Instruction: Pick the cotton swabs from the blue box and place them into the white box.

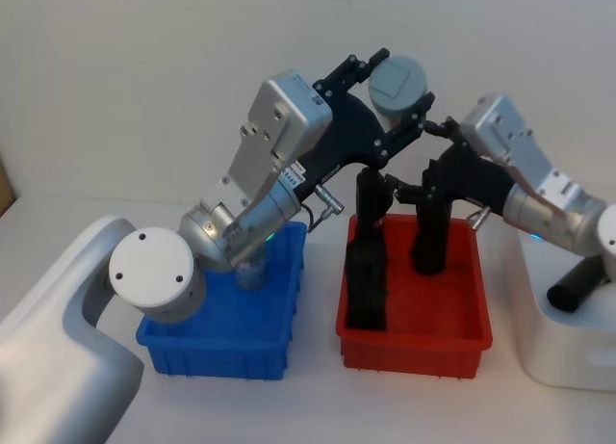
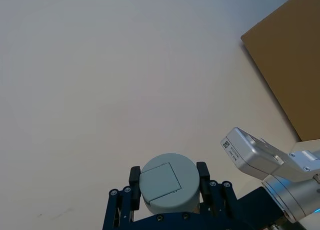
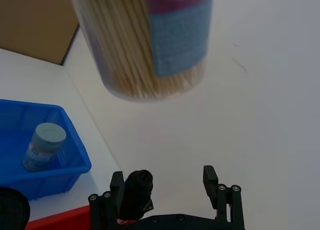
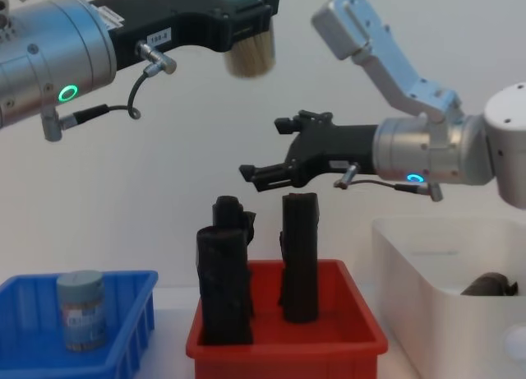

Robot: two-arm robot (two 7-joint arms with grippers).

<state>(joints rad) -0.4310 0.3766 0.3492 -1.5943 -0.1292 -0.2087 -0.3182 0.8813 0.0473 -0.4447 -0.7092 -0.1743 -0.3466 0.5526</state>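
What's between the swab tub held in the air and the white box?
The open right end effector hovers over the red bin, lower than the swab tub in the left end effector, between it and the white box. Black rolls stand in that bin.

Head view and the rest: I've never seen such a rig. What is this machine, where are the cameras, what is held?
A robot with two arms, each ending in a claw. One camera looks down from its head, one across from its chest, one rides on each wrist. Before it stand a blue box, a red bin of black rolls and a white box. The left claw holds a tub of cotton swabs aloft; another tub stands in the blue box. The right claw hangs open lower down.
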